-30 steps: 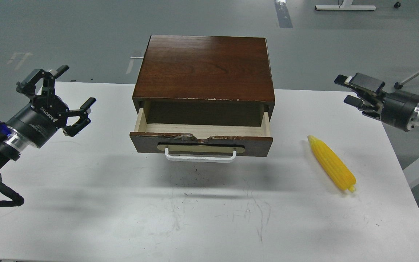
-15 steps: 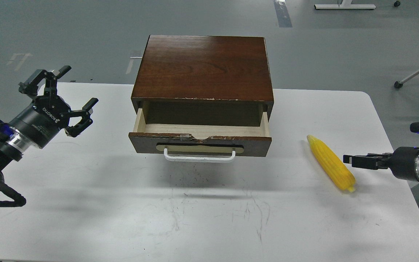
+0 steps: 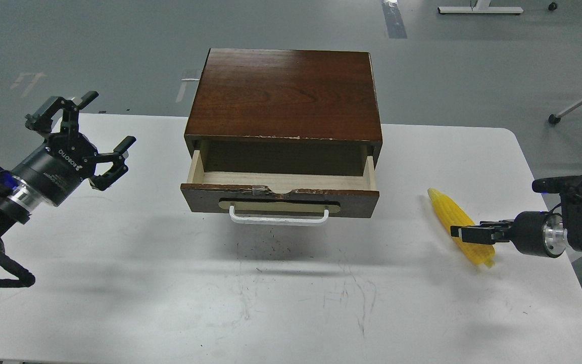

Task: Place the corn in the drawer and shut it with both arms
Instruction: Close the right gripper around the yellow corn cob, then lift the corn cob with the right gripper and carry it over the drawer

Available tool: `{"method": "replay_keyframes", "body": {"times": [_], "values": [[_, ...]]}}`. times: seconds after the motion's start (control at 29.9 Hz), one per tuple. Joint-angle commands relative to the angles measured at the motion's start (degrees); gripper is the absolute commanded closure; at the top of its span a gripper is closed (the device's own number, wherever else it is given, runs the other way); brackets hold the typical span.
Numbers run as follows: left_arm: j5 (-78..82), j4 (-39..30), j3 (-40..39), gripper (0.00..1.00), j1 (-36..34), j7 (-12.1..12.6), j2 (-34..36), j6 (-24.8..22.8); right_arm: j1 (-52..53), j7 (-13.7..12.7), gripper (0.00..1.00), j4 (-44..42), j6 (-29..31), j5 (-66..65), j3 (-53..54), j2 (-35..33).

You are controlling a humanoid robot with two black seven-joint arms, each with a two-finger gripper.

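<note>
The yellow corn (image 3: 446, 211) lies on the white table (image 3: 119, 283), right of the drawer, pointed end to the back. The dark brown drawer (image 3: 356, 202) is pulled open; its pale inside is empty, and its white bar handle (image 3: 278, 220) faces me. My right gripper (image 3: 460, 232) comes in low from the right and lies across the corn's near half. It is seen edge-on, so its fingers cannot be told apart. My left gripper (image 3: 109, 118) is open and empty, held above the table left of the drawer.
The drawer belongs to a dark wooden cabinet (image 3: 281, 93) standing at the table's back middle. Grey floor lies beyond the table. A white stand base (image 3: 478, 9) is far back right, and a wheeled leg (image 3: 574, 106) is to the right.
My right gripper has come down from high at the right and moved left, from just right of the corn to over its near half. The left arm, drawer and corn have not moved.
</note>
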Motion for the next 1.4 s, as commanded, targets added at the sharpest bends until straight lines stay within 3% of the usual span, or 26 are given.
{"method": "replay_keyframes", "body": {"times": [0.0, 0.03, 0.1, 0.2, 0.43, 0.67, 0.9, 1.37], "values": [[0.0, 0.0, 0.0, 0.0, 0.0, 0.0, 0.0, 0.0, 0.2, 0.0, 0.66, 0.2, 0.0, 0.0, -1.2, 0.0], [0.0, 0.0, 0.0, 0.0, 0.0, 0.0, 0.0, 0.0, 0.2, 0.0, 0.83, 0.3, 0.0, 0.0, -1.3, 0.0], [0.0, 0.0, 0.1, 0.0, -0.1, 0.0, 0.1, 0.0, 0.3, 0.0, 0.97, 0.5, 0.0, 0.0, -1.3, -0.1], [0.0, -0.2, 0.1, 0.0, -0.1, 0.0, 0.2, 0.0, 1.4, 0.0, 1.0, 1.3, 0.0, 0.0, -1.3, -0.5], [0.0, -0.3, 0.0, 0.0, -0.2, 0.0, 0.2, 0.0, 15.3, 0.0, 1.0, 8.7, 0.4, 0.6, -1.3, -6.8], [0.4, -0.4, 0.0, 0.0, -0.3, 0.0, 0.2, 0.0, 31.3, 0.0, 1.0, 14.0, 2.6, 1.1, -2.1, -6.7], [0.4, -0.4, -0.1, 0.0, -0.4, 0.0, 0.3, 0.0, 48.9, 0.0, 1.0, 16.3, 3.8, 1.3, -15.8, 5.6], [0.4, -0.4, 0.0, 0.0, -0.4, 0.0, 1.3, 0.0, 52.3, 0.0, 1.0, 17.0, 2.6, 0.4, -23.4, 24.8]]}}
